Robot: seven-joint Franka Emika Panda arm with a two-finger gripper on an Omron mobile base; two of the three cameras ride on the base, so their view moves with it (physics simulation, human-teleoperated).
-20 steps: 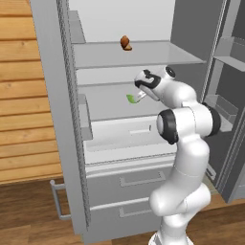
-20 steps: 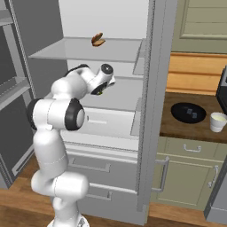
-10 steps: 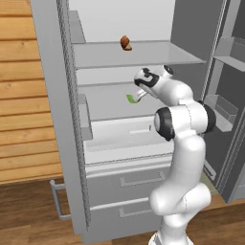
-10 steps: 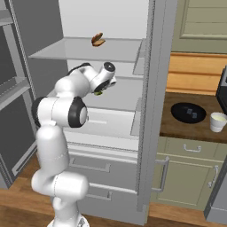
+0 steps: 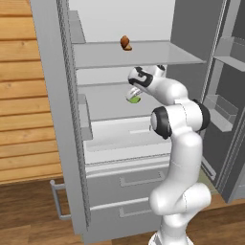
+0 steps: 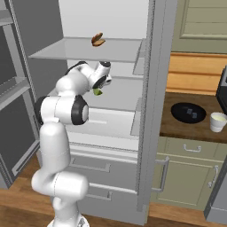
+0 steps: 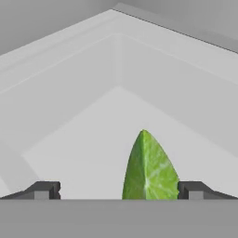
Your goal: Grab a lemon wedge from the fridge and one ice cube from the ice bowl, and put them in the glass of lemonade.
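Between the two dark fingertips of the gripper [image 7: 118, 190], spread as wide as they go and holding nothing, sits the tiny yellow-green lemon wedge [image 7: 149, 169]. Up close it looks like a pointed leaf-shaped slice, bright green with pale veins fanning up from the bottom, tip pointing up in the hand view. It's way off-centre, right next to one fingertip [image 7: 193, 189], can't tell if it's actually touching, with lots of bare shelf between it and the other fingertip [image 7: 42, 189].

From the base cameras the gripper [image 5: 132, 89] is reaching into the tall matte grey fridge [image 5: 57, 119], and the wedge [image 5: 135, 99] peeks out just under it on the pale middle shelf [image 5: 105, 103]. Behind the wedge the shelf runs back to a corner where two pale walls meet, so there's free room ahead.

One shelf up sits an orange-brown lump [image 5: 125, 43]. On the wooden counter to the right: a round glossy black bowl [image 6: 188, 112] and a short whitish tumbler [image 6: 218, 122] beside it.
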